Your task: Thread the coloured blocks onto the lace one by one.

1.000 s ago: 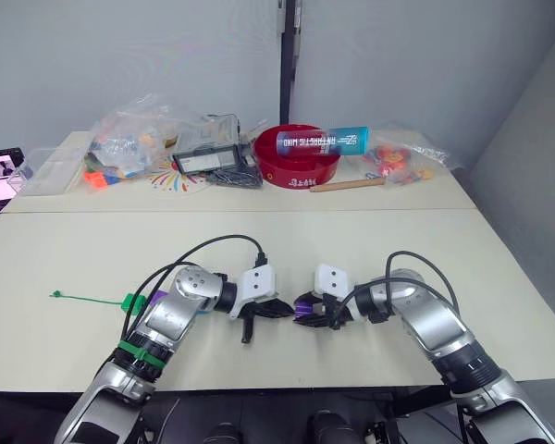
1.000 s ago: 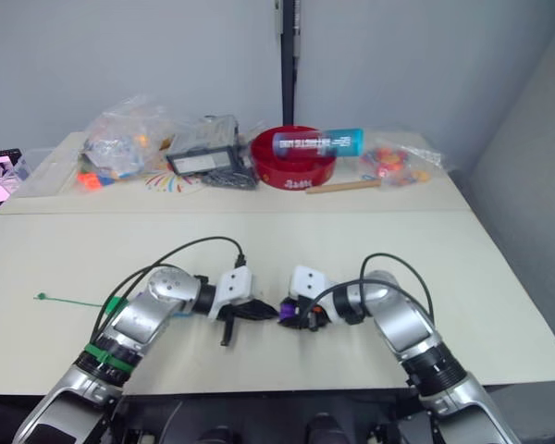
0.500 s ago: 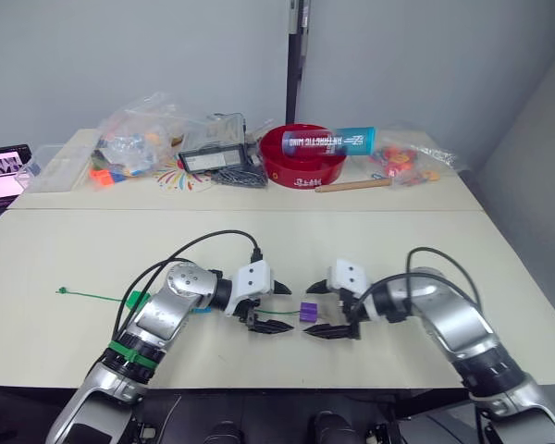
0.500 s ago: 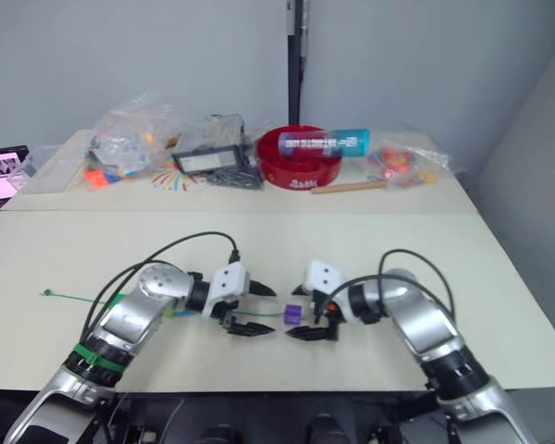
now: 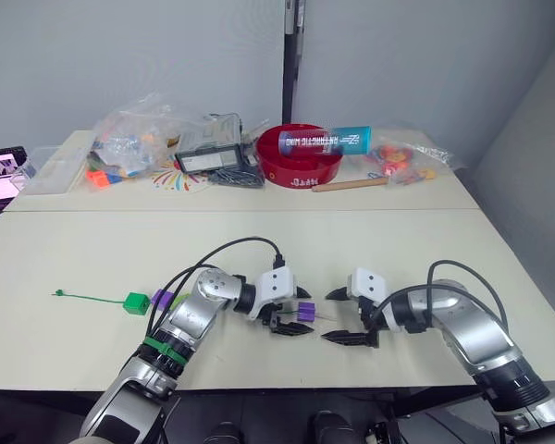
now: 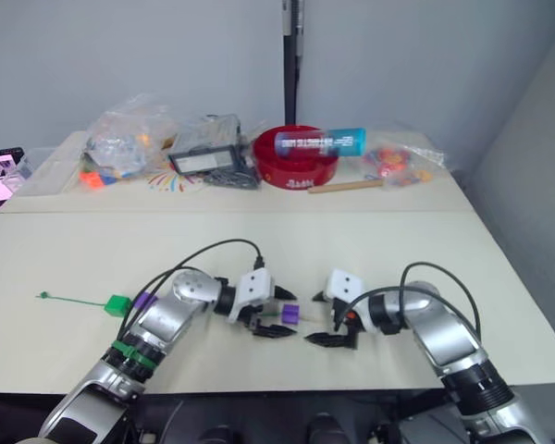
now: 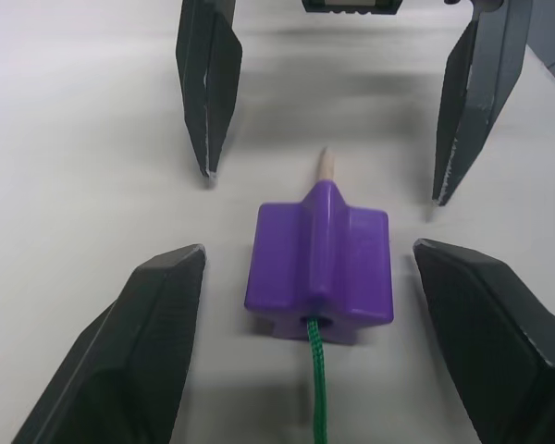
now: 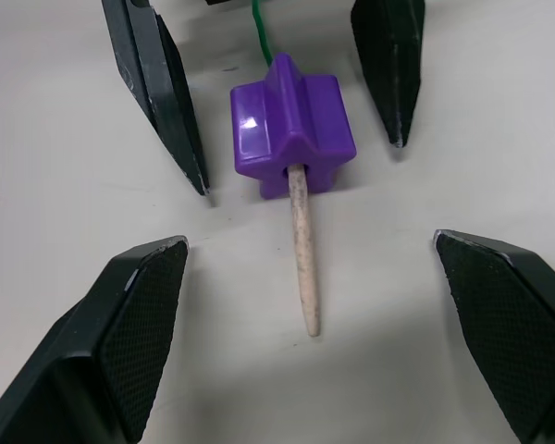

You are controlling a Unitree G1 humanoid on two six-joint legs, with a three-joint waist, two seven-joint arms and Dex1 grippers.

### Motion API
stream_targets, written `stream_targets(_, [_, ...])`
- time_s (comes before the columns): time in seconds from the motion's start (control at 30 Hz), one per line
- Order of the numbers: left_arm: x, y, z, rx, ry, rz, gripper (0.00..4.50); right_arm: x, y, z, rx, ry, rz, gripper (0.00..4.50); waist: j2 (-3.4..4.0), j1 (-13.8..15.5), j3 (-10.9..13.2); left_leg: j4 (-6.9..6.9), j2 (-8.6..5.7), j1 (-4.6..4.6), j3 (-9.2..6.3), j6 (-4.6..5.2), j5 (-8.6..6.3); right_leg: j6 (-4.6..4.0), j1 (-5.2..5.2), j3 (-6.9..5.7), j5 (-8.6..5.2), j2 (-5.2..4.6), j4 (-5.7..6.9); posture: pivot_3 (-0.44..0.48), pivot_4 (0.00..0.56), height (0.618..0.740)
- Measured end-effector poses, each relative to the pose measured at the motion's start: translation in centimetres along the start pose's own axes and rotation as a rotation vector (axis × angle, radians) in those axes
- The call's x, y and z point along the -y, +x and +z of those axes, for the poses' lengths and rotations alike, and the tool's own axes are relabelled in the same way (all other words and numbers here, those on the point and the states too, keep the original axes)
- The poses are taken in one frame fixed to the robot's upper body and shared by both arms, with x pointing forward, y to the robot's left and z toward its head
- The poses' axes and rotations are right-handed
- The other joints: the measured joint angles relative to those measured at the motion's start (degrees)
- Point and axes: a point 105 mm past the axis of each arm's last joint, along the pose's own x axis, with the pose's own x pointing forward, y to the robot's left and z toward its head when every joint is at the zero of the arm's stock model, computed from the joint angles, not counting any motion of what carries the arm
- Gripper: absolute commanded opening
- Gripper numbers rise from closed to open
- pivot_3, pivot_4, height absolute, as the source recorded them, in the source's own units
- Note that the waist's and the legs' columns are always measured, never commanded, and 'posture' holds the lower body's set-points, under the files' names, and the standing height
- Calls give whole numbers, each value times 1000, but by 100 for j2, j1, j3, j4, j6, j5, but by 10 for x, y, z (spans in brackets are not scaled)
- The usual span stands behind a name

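Purple block (image 8: 291, 137) sits on lace (image 7: 316, 388), pale tip (image 8: 303, 250) poking out. Both grippers, left (image 7: 319, 268) & right (image 8: 328, 305), spread apart, empty. Rt should pinch tip, pull straight thru; lft steadies block.

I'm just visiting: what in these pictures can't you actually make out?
- Lace: past the purple block, the left arm hides its run toward the threaded purple block.
- Clear bags at the far table edge: contents too small to identify.
- Screen: cut off by the head view's edge.

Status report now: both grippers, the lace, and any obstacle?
Left gripper and right gripper open, empty. Purple block on table, lace through it, pale tip out. Nothing in the way.
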Motion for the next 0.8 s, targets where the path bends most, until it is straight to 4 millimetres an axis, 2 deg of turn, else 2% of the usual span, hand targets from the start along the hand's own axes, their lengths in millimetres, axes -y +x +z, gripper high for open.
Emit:
stream_targets(0.17, [0,0,-2,-2,4,-5,1399,-1,2,0,2,2,2,4500,0,1,0,0,0,0,0,0,0,0,0,0,0,0,0,0,150,731])
stream_targets(0.33, [1,2,-1,2,4,-12,1371,0,4,-1,0,5,0,4500,0,0,0,0,0,0,0,0,0,0,0,0,0,1,0,0,150,731])
stream_targets(0.43, [2,2,-1,1,5,-22,1371,2,5,-2,-1,-3,-12,3678,0,-5,0,0,0,1,0,0,0,0,0,0,0,0,0,0,150,731])
stream_targets(0.6, [3,0,-2,-3,12,-35,1371,5,7,-1,-12,-30,-13,1917,0,-3,0,0,0,2,0,0,0,0,1,0,0,1,0,0,150,731])
stream_targets(0.8, [2,-2,-3,-10,19,-37,1371,1,10,0,-7,-53,19,15,0,-4,0,0,0,4,0,0,0,0,2,0,0,1,1,0,150,731])
